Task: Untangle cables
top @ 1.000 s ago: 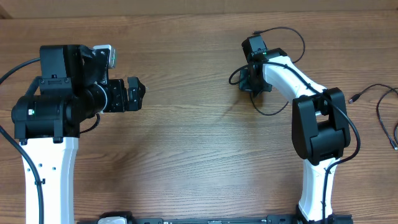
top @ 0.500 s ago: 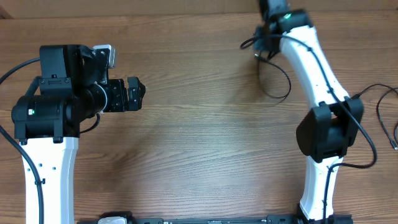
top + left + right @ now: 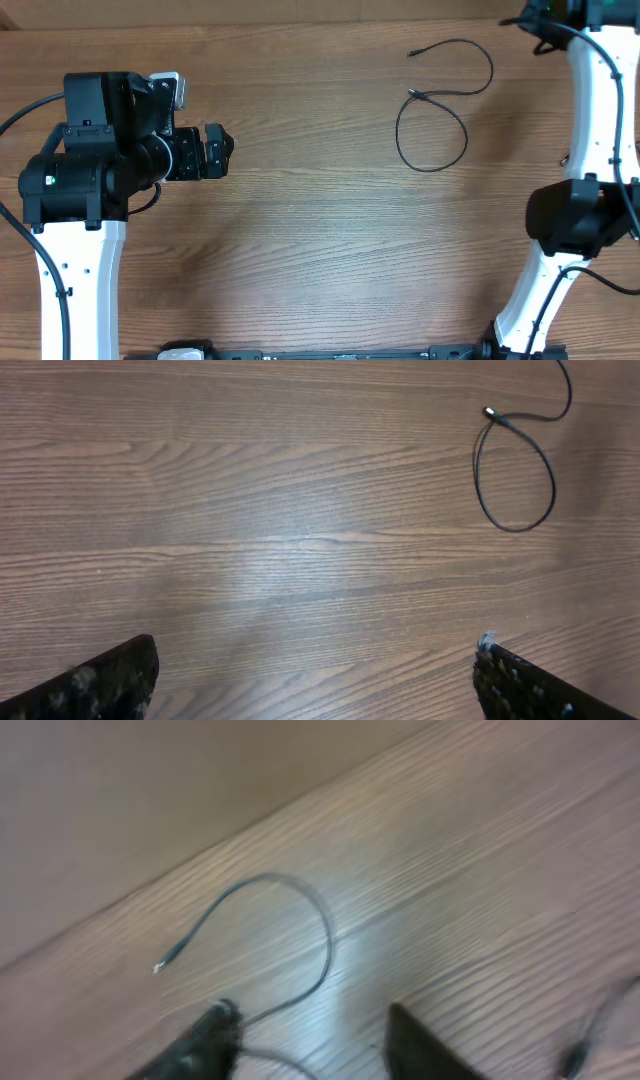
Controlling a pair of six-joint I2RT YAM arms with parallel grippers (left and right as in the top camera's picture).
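The bench (image 3: 320, 250) is warm brown with fine streaked wood grain, the cable (image 3: 425, 170) on it black, its plug tip (image 3: 490, 412) perhaps silvery, too small to confirm.

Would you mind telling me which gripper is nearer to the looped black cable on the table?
Right. The right gripper is at the far right of the overhead view, just beyond the cable; the left gripper is well off to the cable's left.
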